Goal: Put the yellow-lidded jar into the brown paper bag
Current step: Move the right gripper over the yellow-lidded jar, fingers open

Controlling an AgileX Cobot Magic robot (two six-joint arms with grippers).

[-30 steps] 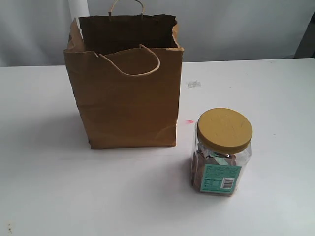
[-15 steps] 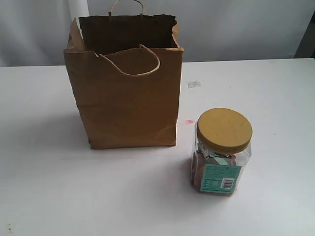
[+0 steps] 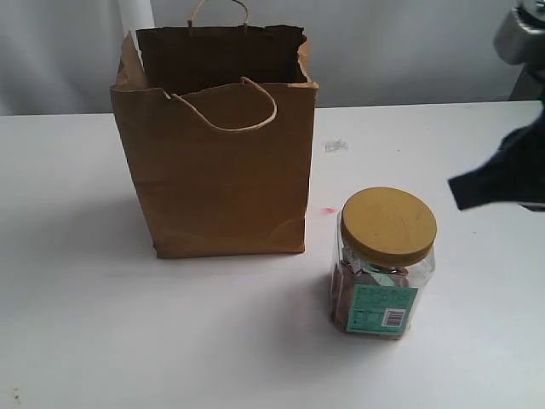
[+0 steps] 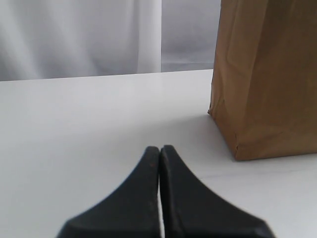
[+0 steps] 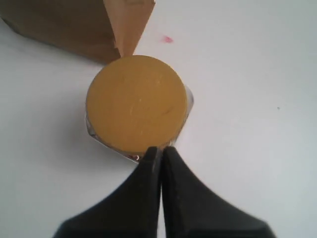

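The yellow-lidded jar stands upright on the white table, to the right of and nearer than the brown paper bag. The bag stands open at the top. My right gripper enters from the right edge, above and to the right of the jar. In the right wrist view the jar's lid lies just beyond my shut right gripper, which holds nothing. My left gripper is shut and empty, well above the table and short of the bag.
A small clear scrap lies on the table behind the jar. A pink mark shows near the bag's right base. A grey curtain hangs behind the table.
My right arm has come into the exterior view from the right edge, above the jar. The jar and the bag have not moved.
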